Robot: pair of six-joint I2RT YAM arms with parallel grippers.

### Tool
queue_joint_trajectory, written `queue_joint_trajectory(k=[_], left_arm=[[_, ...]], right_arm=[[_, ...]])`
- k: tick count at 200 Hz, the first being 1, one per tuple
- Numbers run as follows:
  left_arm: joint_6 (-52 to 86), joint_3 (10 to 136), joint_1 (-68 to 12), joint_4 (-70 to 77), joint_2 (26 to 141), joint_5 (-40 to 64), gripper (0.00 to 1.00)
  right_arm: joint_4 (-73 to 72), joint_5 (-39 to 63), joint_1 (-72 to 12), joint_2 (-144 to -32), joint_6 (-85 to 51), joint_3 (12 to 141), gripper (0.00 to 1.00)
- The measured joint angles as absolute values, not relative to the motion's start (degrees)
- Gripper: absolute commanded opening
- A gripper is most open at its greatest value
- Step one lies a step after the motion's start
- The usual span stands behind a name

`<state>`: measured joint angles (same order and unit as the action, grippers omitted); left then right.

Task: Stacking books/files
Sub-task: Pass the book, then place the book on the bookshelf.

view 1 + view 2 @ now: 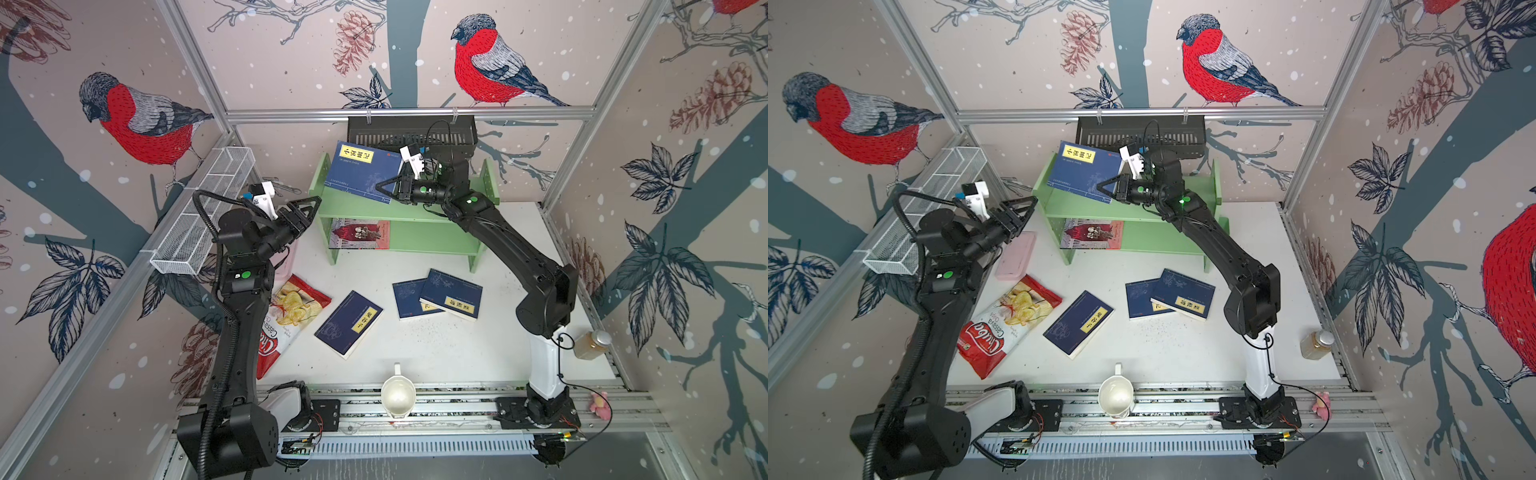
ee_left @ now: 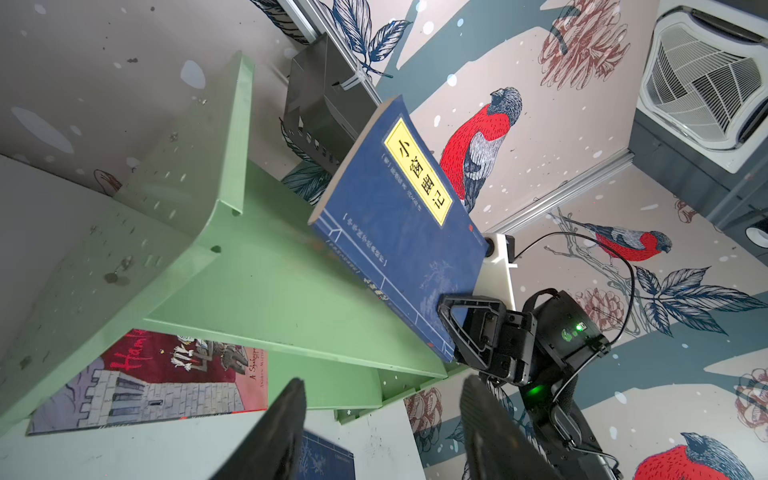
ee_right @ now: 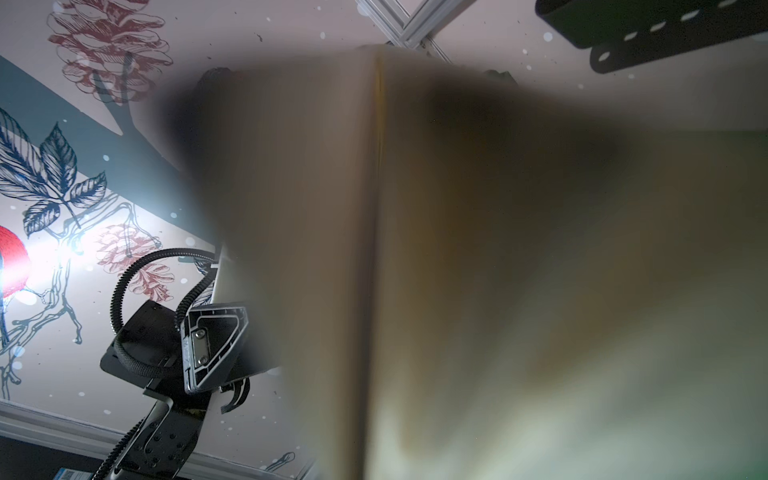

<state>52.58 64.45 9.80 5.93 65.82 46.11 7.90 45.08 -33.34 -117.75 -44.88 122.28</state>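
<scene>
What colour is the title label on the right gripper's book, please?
Yellow with black characters; the label on the book shows best in the left wrist view.

Place: most likely a robot test cell in a lab; the room beyond barely shows.
Enclosure: aluminium frame (image 1: 409, 113) behind the shelf (image 1: 361, 206), with printed bird panels (image 1: 490, 62) behind and to both sides of it.
Mounting: slotted rail (image 1: 457, 409) in front of the shelf, arm bases (image 1: 536, 409) bolted onto it, and a bare circuit board (image 1: 297, 448) with loose wires beside them.
Surface: white table (image 1: 436, 353) under the shelf, speckled with marks.
Overhead: ceiling air-conditioner cassette (image 2: 706, 83) above the shelf, outside the cell, in the left wrist view.
</scene>
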Motion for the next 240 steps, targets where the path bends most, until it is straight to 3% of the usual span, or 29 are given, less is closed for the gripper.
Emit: queue_joint_trajectory(k=[65, 240], left_arm=[[57.04, 64.69, 10.00, 12.14, 68.34, 52.97, 0.60], [61.49, 60.49, 10.00, 19.22, 70.39, 58.43, 0.61]], right_arm=[[18.57, 44.62, -33.06, -121.71, -42.04, 127.15, 0.03], [22.94, 49.87, -31.46, -125.64, -43.16, 129.64, 0.04]])
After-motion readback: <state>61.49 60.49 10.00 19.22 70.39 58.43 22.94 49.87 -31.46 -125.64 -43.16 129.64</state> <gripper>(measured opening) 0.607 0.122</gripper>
